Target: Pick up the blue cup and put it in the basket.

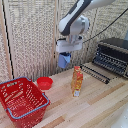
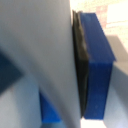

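1. The large red wire-mesh basket (image 1: 22, 100) sits at the tabletop's (image 1: 95, 105) near corner on the exterior view's left.
2. Farther back, the white boxy hand (image 1: 66, 50) holds the small blue-grey plastic cup (image 1: 64, 60) clamped, raised above the tabletop.
3. The basket lies nearer and toward that left from the cup.

A pale wooden table (image 1: 95, 107) is carrying a red wire basket (image 1: 22, 101), a small red bowl (image 1: 44, 83), an orange bottle (image 1: 77, 81) standing upright and a dark toaster oven (image 1: 111, 56).
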Controlling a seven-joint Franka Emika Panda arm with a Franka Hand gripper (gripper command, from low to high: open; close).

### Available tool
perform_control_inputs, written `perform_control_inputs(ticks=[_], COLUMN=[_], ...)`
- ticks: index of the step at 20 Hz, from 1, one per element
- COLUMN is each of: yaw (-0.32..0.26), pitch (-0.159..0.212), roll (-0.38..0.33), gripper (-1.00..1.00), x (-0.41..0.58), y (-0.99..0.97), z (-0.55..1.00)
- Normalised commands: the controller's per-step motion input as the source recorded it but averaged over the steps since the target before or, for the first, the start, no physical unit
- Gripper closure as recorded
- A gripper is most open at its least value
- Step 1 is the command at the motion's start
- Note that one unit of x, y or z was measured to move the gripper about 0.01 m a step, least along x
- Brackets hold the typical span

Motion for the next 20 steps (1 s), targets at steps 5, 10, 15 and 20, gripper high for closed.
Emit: perform_control_inputs(ticks=[5, 10, 15, 20], yaw=[0.007, 0.006, 0.000, 0.000], pitch=[0.159, 0.102, 0.076, 0.054], roll=[0.071, 0.068, 0.001, -0.016], gripper=[1.00, 1.00, 1.00, 1.00], x=[0.126, -0.015, -0.047, -0.011], y=[0.53, 0.81, 0.90, 0.95], z=[0.67, 0.53, 0.39, 0.25])
